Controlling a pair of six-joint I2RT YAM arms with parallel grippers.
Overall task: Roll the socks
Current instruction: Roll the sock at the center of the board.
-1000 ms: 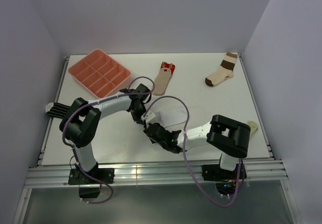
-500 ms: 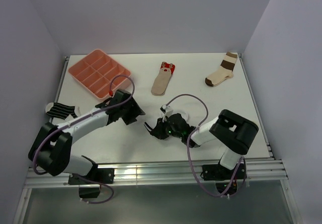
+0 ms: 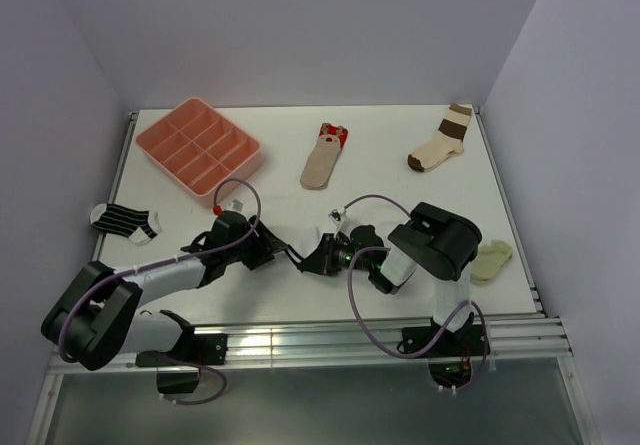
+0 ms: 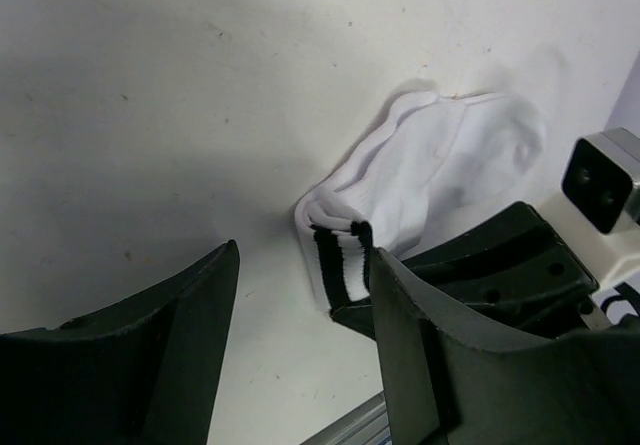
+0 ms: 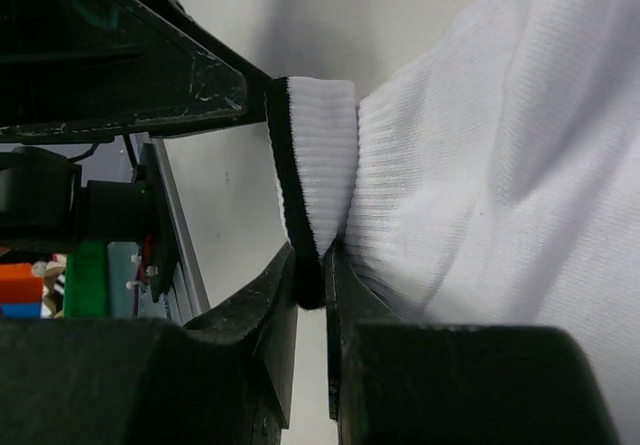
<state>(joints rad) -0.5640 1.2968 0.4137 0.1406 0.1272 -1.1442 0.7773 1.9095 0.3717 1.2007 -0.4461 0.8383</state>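
**White sock pinched by its cuff**

We have the white sock [image 4: 440, 175] lying at the near middle of the bench [image 3: 400, 195], between our two arms. Our right gripper [image 5: 312, 265] is clenched on the folded cuff with the black bands. Our left gripper [image 4: 300, 265] is spread wide and holds nothing, just beside that cuff. We think the sock is light, soft and floppy, so it may bunch up or slide if we push it. The thick cuff edge looks like the best place to grab for rolling. The tan sock [image 3: 322, 160] lies far back in the middle. The striped sock [image 3: 125, 220] lies at the left edge. Both are flat, not rolled yet.
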